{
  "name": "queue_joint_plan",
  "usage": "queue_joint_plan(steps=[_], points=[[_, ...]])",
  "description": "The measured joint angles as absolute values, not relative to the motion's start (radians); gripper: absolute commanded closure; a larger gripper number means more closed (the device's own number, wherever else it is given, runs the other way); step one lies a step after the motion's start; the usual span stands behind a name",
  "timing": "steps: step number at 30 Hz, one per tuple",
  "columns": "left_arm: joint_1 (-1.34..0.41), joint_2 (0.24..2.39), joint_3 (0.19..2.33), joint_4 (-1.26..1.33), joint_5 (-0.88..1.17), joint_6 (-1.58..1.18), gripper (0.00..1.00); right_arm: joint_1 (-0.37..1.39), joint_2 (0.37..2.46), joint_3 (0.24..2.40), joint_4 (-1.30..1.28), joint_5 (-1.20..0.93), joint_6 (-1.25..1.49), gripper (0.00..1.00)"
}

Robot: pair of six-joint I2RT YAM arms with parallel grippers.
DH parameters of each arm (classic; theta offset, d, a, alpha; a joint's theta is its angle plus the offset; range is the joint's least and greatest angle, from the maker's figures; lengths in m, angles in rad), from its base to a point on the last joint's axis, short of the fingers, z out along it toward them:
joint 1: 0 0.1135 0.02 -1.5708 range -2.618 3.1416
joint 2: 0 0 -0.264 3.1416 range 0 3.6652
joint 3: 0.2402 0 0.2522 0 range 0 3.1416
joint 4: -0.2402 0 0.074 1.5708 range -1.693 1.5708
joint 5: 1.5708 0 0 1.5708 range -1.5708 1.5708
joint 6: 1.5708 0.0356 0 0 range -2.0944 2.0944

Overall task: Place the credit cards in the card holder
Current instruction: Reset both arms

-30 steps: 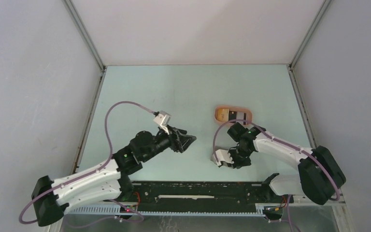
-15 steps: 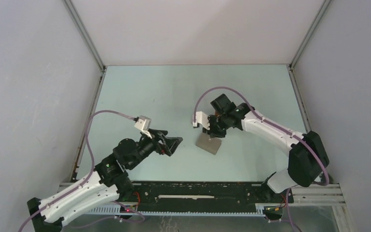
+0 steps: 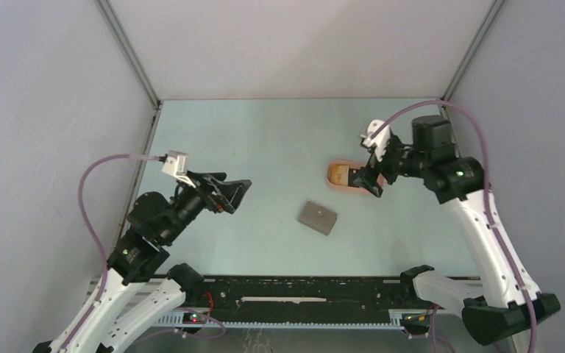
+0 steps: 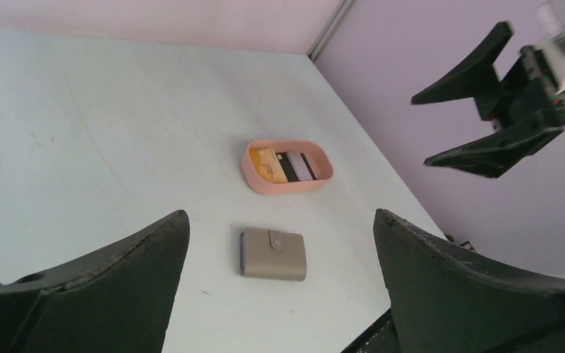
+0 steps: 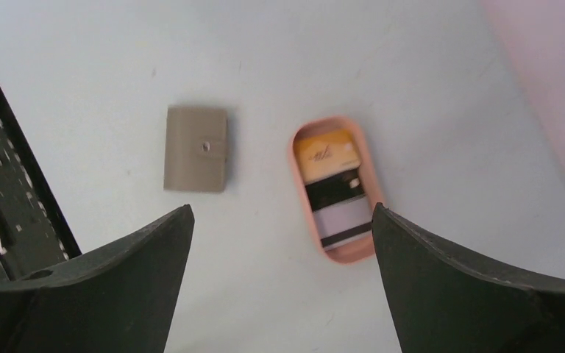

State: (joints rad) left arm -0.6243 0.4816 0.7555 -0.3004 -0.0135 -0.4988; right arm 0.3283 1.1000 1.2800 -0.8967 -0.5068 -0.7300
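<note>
The card holder [image 3: 318,218] lies flat and snapped closed on the table, also in the left wrist view [image 4: 273,254] and the right wrist view [image 5: 196,148]. The credit cards lie side by side in a peach oval tray [image 3: 336,186]: an orange-yellow card [image 5: 327,154], a dark card [image 5: 332,191] and a pale card with a dark stripe [image 5: 342,219]. My right gripper [image 3: 374,170] hangs open and empty above the tray's right end. My left gripper [image 3: 234,195] is open and empty, raised well left of the holder.
The tray [image 4: 287,185] sits just behind the holder, toward the right wall. Grey enclosure walls close in the table on three sides. The black base rail [image 3: 301,288] runs along the near edge. My right gripper [image 4: 421,131] shows high in the left wrist view.
My right gripper has opened, left the card holder on the table and swung up and back-right over the tray. My left arm has drawn back to the left, opening wide.
</note>
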Motion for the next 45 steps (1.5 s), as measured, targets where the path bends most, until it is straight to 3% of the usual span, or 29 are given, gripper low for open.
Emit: queue_joint_plan(steps=[7,17,45], points=[[-0.612,0.529,0.966,-0.431,0.012,-0.441,0.0,0.196,0.999,1.435,-0.864,-0.603,-0.467,0.0],[-0.612,0.523,1.101,-0.572,0.012,-0.408,0.0,0.178,0.973,1.579,-0.853,-0.712,-0.219,0.0],[-0.612,0.433,1.047,-0.593,0.038,-0.411,0.0,0.13,0.928,1.563,-0.848,-0.697,-0.099,0.0]])
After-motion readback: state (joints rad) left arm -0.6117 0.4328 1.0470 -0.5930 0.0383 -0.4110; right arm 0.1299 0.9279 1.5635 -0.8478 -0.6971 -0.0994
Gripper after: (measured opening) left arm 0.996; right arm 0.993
